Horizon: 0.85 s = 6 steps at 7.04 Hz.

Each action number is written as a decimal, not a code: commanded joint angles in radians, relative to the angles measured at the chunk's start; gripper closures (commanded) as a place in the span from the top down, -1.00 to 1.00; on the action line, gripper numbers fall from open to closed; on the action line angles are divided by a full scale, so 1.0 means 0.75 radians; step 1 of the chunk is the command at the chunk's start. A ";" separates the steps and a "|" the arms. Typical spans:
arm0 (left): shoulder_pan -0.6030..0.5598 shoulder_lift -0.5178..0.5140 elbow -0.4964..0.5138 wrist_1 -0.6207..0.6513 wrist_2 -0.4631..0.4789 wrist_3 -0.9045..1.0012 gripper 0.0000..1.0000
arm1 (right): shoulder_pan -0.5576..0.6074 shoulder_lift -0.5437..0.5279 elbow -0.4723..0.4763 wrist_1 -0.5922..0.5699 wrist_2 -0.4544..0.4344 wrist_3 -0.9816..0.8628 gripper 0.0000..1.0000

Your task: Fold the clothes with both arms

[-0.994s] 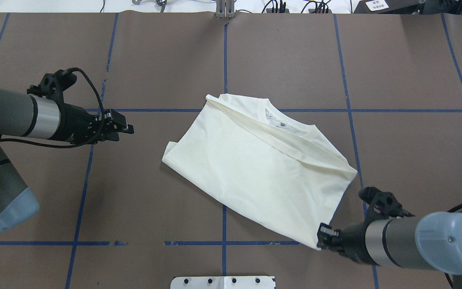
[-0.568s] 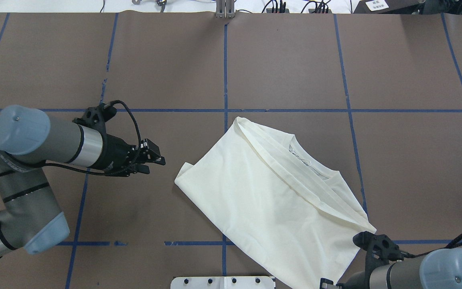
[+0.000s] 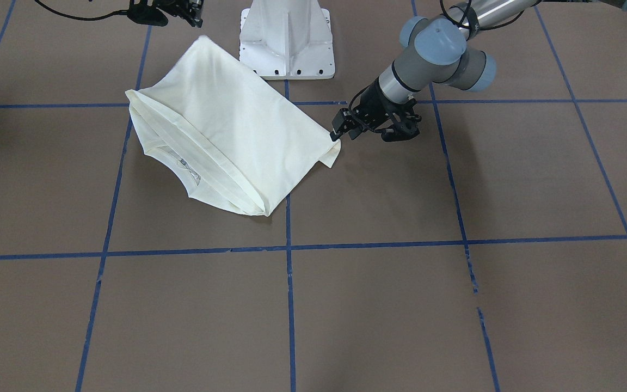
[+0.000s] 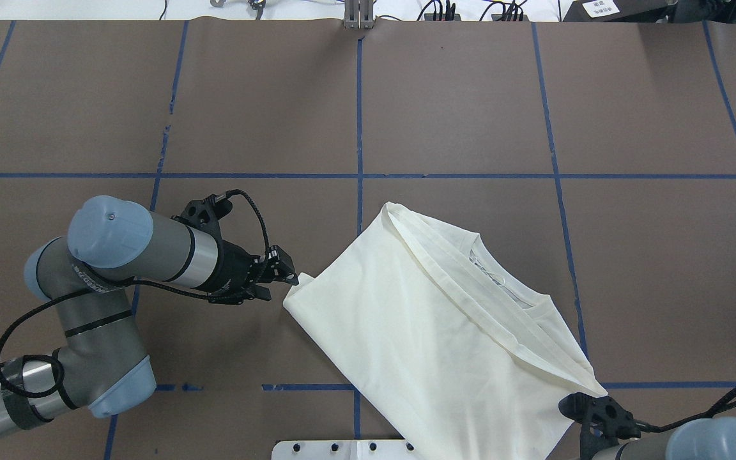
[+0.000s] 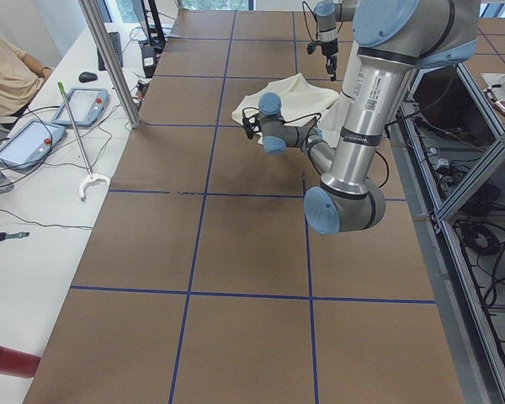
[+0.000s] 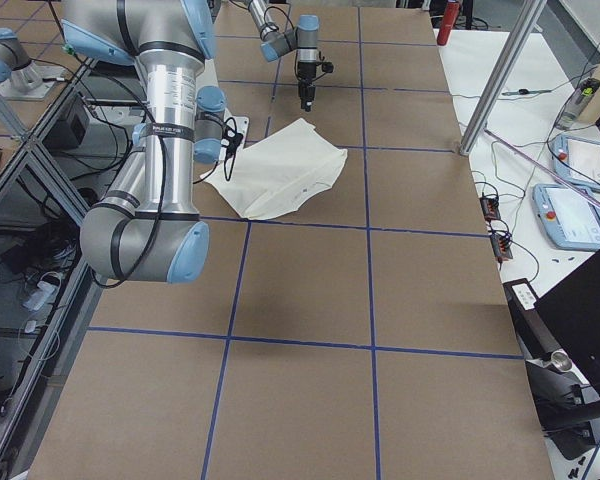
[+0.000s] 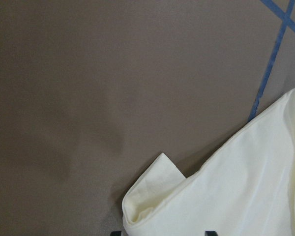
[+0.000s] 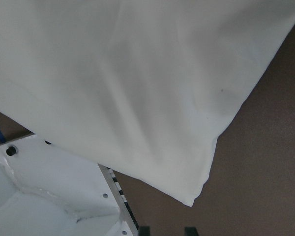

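Observation:
The cream-white shirt [image 4: 432, 332] lies folded on the brown table, its print hidden; the neck opening [image 4: 502, 281] faces far right. It also shows in the front view [image 3: 226, 125]. My left gripper [image 4: 288, 278] is open at the shirt's left corner. In the left wrist view that corner [image 7: 157, 196] lies between the spread fingertips [image 7: 117, 232]. My right gripper [image 3: 194, 16] is open just off the shirt's near corner [image 8: 189, 199], with nothing in it. In the overhead view only its wrist [image 4: 598, 415] shows.
The white base block [image 4: 355, 447] stands at the table's near edge, and the shirt's near corner overlaps it [image 8: 49, 196]. Blue tape lines [image 4: 358, 160] grid the table. A side bench holds tablets [image 5: 34, 139] and cables.
The shirt has been dragged toward the base block and to the right by my right gripper, which no longer holds it. My left gripper has moved right to the shirt's left corner.

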 commanded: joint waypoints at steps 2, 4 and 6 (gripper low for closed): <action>0.050 -0.016 0.052 0.000 0.007 -0.006 0.14 | 0.377 0.049 0.000 -0.004 0.028 -0.013 1.00; 0.073 -0.018 0.054 0.000 0.007 -0.008 -0.09 | 0.432 0.110 -0.087 -0.010 0.039 -0.046 1.00; 0.075 -0.014 0.064 -0.002 0.011 0.004 -1.00 | 0.450 0.109 -0.088 -0.008 0.037 -0.052 1.00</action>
